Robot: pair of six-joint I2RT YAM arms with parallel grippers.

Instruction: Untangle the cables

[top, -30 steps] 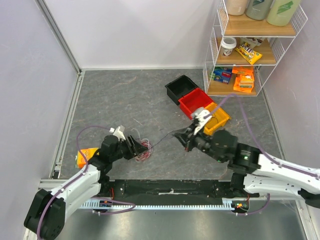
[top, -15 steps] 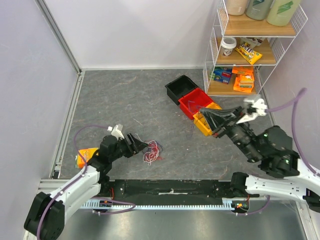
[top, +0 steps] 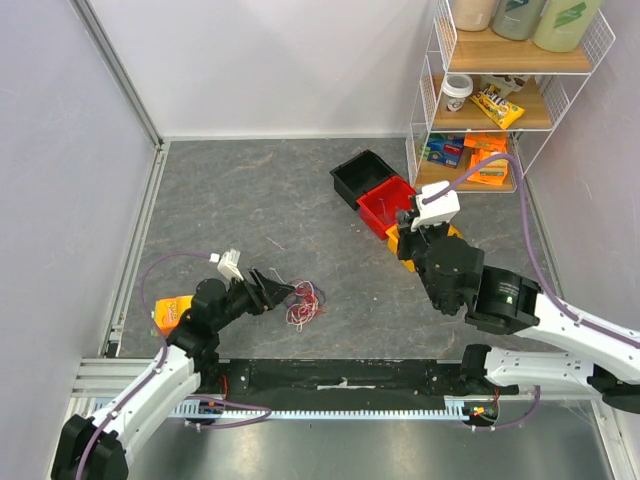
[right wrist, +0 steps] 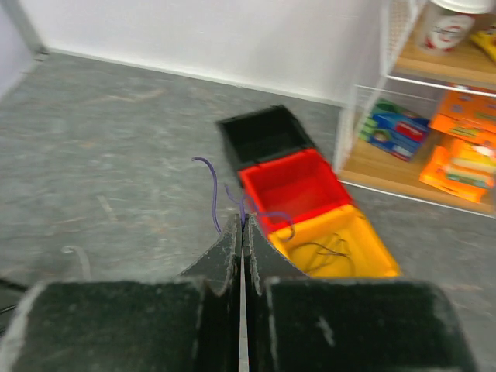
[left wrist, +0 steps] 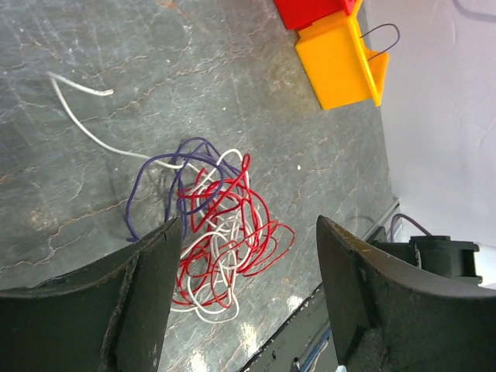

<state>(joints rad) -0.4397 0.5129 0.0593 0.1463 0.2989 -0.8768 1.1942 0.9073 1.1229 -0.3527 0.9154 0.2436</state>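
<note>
One purple cable (right wrist: 212,190) is pinched in the right end effector (right wrist: 241,223) by the yellow bin (right wrist: 353,232); other cables (left wrist: 225,240) lie tangled on the tabletop (left wrist: 116,46) under the spread left end effector (left wrist: 248,225). Released carelessly, it could snag the rim.

Wide open worktop (top: 250,190) left of and beyond the cable tangle (top: 305,300). Hemmed in at far right by black bin (top: 362,177), red bin (top: 392,205) and yellow bin (right wrist: 353,225) in a diagonal row, wire shelf rack (top: 428,110) just behind. Purple strand (right wrist: 214,198) rising before the red bin. Orange packet (top: 172,313) close beside the left arm.
</note>
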